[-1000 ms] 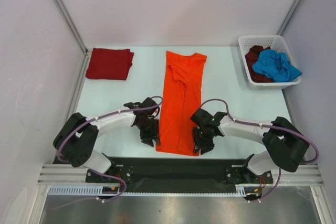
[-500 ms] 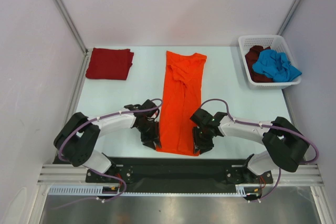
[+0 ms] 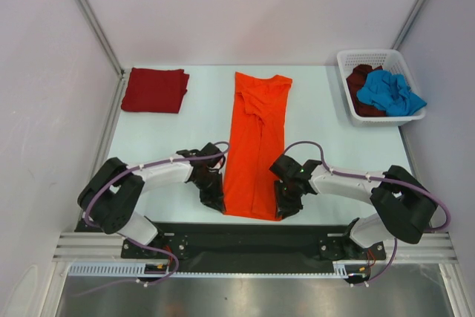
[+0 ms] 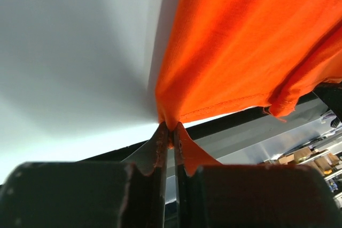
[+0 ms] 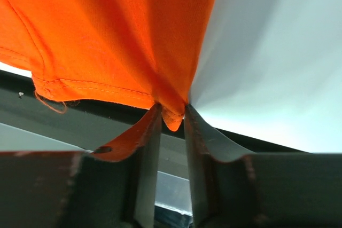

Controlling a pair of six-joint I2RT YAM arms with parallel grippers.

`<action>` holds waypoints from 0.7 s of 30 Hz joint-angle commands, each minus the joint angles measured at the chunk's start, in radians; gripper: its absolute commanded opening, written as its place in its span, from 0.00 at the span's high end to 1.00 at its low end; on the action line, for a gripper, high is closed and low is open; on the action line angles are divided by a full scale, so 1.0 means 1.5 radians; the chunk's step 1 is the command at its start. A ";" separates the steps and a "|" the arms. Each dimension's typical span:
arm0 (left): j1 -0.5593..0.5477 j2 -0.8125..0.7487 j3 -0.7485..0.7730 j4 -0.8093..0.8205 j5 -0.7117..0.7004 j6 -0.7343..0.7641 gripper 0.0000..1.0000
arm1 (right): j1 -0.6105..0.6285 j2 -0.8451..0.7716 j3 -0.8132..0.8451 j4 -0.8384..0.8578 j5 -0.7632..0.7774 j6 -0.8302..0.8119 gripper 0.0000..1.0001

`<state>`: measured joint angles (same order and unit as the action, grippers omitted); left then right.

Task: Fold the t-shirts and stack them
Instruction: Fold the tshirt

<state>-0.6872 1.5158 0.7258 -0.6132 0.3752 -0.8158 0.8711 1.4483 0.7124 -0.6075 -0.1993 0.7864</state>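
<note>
Two hem corners of the orange t-shirt [image 3: 256, 139] were pinched: L gripper [image 4: 170, 132] tight, R gripper [image 5: 172, 116] w/ a shallower bite. Shirt lay flat, left of the basket [image 3: 386, 119]. Risk was the R corner slipping on lift, skewing the fold.

orange t-shirt [image 3: 256, 146]: matt soft cloth, stitched hem; table [image 3: 163, 139]: smooth, faint sheen.

Bright even light, soft shadows
</note>
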 commanded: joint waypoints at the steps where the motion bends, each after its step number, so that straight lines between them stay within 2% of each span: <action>1: -0.006 -0.010 -0.013 0.012 0.017 -0.017 0.90 | 0.002 -0.015 -0.011 0.007 0.006 0.009 0.73; 5: 0.000 -0.020 -0.031 0.018 0.021 -0.025 0.98 | -0.001 -0.021 -0.010 -0.003 0.019 0.006 0.83; 6: 0.003 -0.023 -0.034 0.020 0.023 -0.026 1.00 | -0.002 -0.022 -0.009 -0.007 0.021 0.004 0.94; 7: 0.004 -0.029 -0.038 0.020 0.022 -0.029 1.00 | -0.003 -0.026 -0.011 -0.012 0.025 0.003 1.00; 15: 0.030 -0.070 -0.091 0.032 0.033 -0.047 1.00 | -0.005 -0.065 -0.045 -0.040 0.044 -0.013 1.00; 21: 0.035 -0.089 -0.112 0.060 0.055 -0.048 1.00 | 0.004 -0.039 -0.034 -0.010 0.022 -0.017 1.00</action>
<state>-0.6437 1.4113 0.5739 -0.5278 0.4366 -0.8814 0.8688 1.3750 0.6559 -0.6159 -0.1738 0.7784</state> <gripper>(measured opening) 0.014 0.018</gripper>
